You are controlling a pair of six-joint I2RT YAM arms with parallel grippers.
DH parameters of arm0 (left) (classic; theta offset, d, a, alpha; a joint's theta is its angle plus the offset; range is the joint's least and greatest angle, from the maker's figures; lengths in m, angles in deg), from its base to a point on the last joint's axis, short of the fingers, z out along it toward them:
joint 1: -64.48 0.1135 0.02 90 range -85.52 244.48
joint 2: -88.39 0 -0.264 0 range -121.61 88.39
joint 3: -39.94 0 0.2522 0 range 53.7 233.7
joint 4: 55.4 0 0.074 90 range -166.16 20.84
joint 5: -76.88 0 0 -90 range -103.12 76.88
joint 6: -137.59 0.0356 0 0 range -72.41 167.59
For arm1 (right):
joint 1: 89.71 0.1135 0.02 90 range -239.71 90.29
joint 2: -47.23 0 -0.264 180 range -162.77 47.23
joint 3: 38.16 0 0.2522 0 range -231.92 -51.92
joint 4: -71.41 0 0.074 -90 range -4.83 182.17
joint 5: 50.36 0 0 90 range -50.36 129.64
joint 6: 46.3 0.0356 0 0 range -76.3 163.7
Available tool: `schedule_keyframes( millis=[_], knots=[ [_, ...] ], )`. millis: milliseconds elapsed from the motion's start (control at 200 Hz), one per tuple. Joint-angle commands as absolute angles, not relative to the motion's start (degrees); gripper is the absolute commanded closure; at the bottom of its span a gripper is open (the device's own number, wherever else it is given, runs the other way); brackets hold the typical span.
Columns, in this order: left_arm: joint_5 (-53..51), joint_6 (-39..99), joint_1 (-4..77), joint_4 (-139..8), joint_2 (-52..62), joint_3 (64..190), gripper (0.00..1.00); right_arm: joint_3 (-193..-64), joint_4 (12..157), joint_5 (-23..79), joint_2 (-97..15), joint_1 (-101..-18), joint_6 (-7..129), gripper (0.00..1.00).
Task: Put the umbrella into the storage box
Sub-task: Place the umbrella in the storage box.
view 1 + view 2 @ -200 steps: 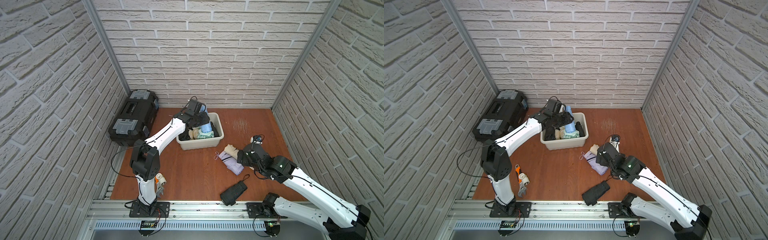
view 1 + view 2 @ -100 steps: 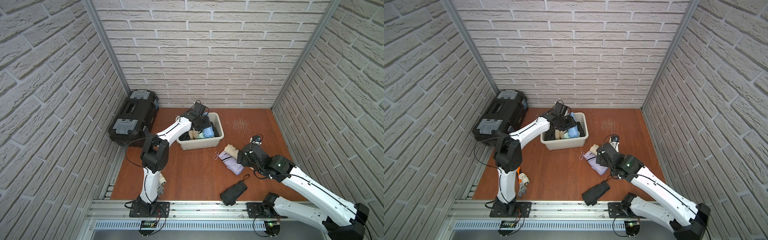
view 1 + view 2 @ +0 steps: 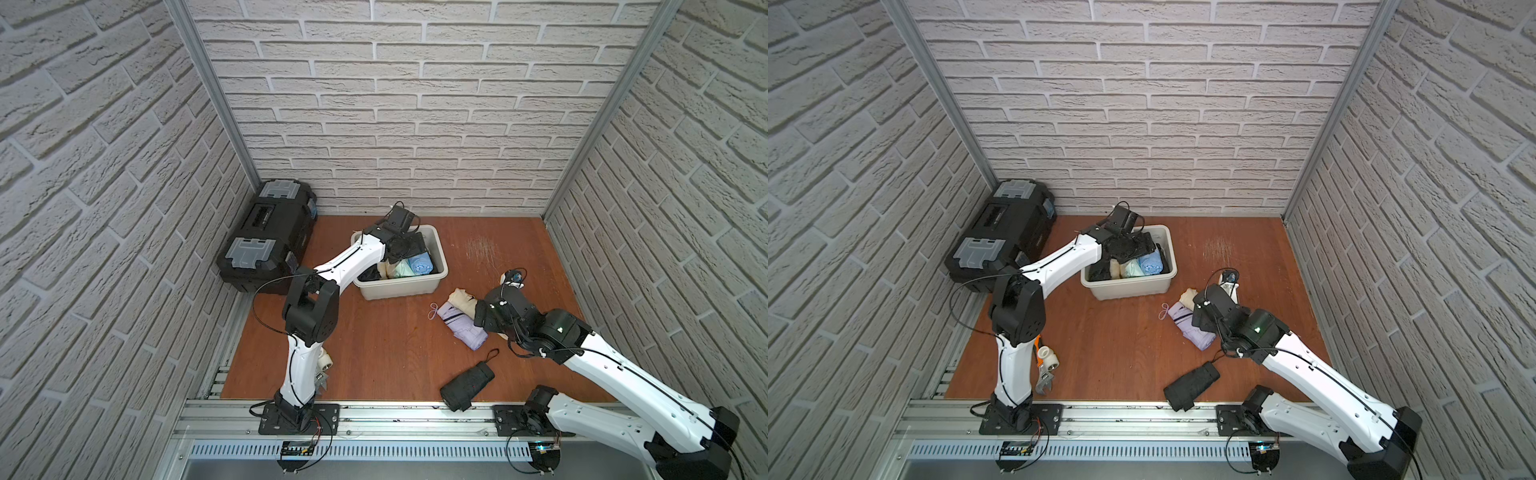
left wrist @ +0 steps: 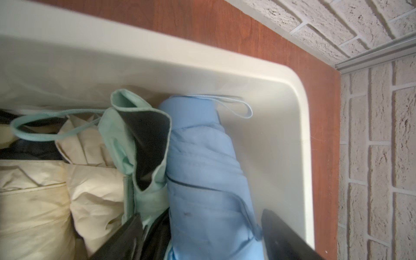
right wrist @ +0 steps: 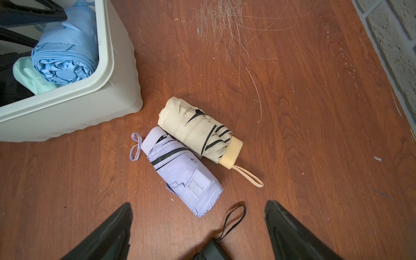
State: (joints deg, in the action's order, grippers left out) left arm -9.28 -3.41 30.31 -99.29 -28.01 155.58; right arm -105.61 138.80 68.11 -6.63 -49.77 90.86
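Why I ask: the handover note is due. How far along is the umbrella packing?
Done: the blue umbrella lies in the storage box beside a mint umbrella. In hand: nothing; the left hand stands open astride the blue umbrella, the right hand open above the table. Left: the lilac umbrella, cream umbrella and black umbrella lie outside the box.

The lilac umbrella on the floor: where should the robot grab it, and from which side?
Probably from above, across the rolled middle of the lilac umbrella: it lies flat, a narrow roll. Keep toward its fabric end, since the cream umbrella lies against its handle end.
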Motion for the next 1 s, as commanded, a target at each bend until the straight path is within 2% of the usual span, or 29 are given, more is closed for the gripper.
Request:
schedule_keyframes(
  millis=[0, 455, 725, 995],
  knots=[
    [-12.87, -2.25, 29.95, -97.81, -20.94, 153.92, 0.13, -107.44, 139.67, 68.74, -6.88, -50.10, 89.04, 0.06],
    [-19.38, 4.22, 28.54, -84.33, 2.15, 131.02, 0.14, -102.67, 133.70, 58.50, -4.01, -50.07, 70.78, 0.02],
    [-23.37, 0.73, 29.06, -80.74, 13.27, 116.88, 0.14, -100.89, 128.59, 48.28, -14.33, -50.12, 62.17, 0.02],
    [-27.59, -2.18, 31.31, -85.07, 20.95, 111.64, 0.14, -100.28, 123.40, 48.67, -23.61, -50.34, 60.11, 0.01]
  ],
)
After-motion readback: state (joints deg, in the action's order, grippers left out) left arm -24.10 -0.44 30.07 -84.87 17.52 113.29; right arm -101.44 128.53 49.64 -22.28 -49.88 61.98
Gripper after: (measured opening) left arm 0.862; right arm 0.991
